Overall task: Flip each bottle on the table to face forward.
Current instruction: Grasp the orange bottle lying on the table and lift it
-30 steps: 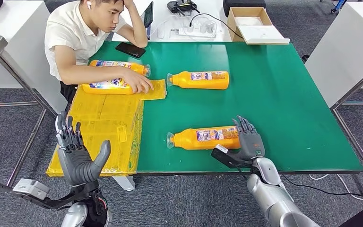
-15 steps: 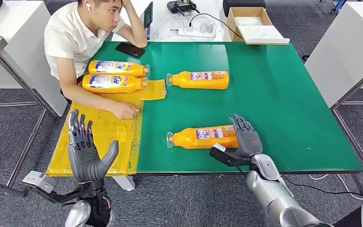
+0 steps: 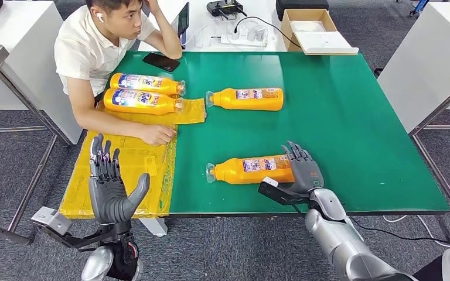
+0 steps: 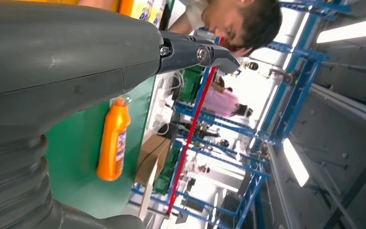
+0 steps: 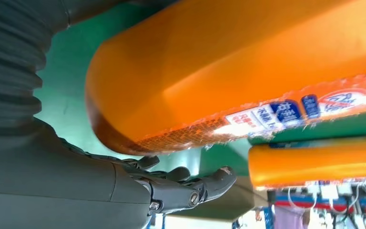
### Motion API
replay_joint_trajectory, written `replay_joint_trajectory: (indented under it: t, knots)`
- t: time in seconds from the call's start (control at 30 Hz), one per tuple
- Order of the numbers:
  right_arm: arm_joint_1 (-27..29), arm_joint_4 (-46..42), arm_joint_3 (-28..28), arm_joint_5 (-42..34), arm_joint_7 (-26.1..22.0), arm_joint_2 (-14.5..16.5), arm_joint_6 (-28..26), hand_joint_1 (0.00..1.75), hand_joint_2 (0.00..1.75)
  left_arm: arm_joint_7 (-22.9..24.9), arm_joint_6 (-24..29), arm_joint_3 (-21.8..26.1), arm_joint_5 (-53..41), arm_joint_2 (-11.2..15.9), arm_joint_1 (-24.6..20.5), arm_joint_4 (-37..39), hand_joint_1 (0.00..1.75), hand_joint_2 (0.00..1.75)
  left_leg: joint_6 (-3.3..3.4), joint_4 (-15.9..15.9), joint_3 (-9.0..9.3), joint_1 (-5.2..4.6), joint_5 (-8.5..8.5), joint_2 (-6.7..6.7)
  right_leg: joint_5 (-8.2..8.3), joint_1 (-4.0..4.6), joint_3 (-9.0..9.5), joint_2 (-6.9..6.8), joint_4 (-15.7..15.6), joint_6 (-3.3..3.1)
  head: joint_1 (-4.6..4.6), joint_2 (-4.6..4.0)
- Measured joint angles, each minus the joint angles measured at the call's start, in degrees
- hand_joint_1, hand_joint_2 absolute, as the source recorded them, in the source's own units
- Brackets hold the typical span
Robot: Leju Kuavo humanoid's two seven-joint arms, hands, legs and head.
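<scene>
Head view has the green worktop [image 3: 340,117] with four orange bottles lying on their sides. Nearest bottle [image 3: 252,170] is close to the front edge, cap pointing to the robot's left, label up. Right hand [image 3: 303,170] sits at that bottle's base end with the fingers spread and up against it, but not wrapped around it, so it's holding nothing. Right wrist view has the bottle's base huge and right beside the fingers [image 5: 190,188]. Left hand [image 3: 112,187] is raised off the front-left corner, fingers apart and pointing up, nothing in it, over the yellow sheet [image 3: 130,170]. Far bottle [image 3: 247,99] lies alone mid-worktop. Two more bottles [image 3: 143,92] lie side by side on the sheet's far end, next to a seated person [image 3: 94,52] whose hand rests on the sheet.
</scene>
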Motion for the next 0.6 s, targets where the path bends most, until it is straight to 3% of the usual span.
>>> replay_joint_trajectory:
  t: [0.03,0.1,0.27,0.37,0.5,0.6]
  knots:
    - [-0.2,0.1,0.3,0.0,0.1,0.0,1.1,1.60,1.75,0.2,-0.2,-0.2,0.1,0.0,-0.2,0.2,0.00,1.75,0.00,0.0,0.01,0.00,0.00,0.00,0.00,0.00,0.00,0.01,0.0,0.00,0.00,0.00]
    - [-0.7,0.3,1.1,-0.2,0.4,0.0,3.2,1.73,1.75,0.6,-0.8,-0.5,0.4,0.1,-0.6,0.5,0.00,1.75,0.00,0.0,0.02,0.00,0.00,0.01,0.01,0.00,0.00,0.02,0.0,0.00,0.00,0.00]
    - [-2.6,1.3,2.3,-2.1,1.5,-0.5,7.9,1.73,1.75,1.7,-2.2,-1.0,1.6,0.3,-1.8,1.4,0.00,1.75,0.00,0.0,0.18,0.00,0.00,0.14,0.02,0.00,0.10,0.15,0.0,0.00,0.01,-0.01]
    - [-3.5,2.1,2.7,-3.6,1.8,-0.8,9.4,1.59,1.75,2.3,-3.2,-1.4,2.2,0.5,-2.5,2.1,0.00,1.75,0.00,0.0,0.27,0.00,-0.01,0.14,0.02,0.00,0.20,0.14,0.0,0.00,0.00,-0.01]
    - [-3.8,2.9,3.1,-4.5,1.3,-1.1,9.4,1.75,1.75,2.5,-3.7,-1.5,2.3,0.8,-2.9,2.8,0.00,1.75,0.00,0.0,0.31,0.00,-0.01,0.13,0.02,0.00,0.24,0.14,0.0,0.00,0.01,-0.01]
    - [-3.9,3.2,3.2,-5.2,0.4,-1.2,9.3,1.75,1.75,2.6,-4.0,-1.7,2.4,0.9,-3.0,3.2,0.00,1.75,0.00,0.0,0.33,0.00,-0.01,0.13,0.01,0.00,0.25,0.15,0.0,0.00,-0.01,-0.01]
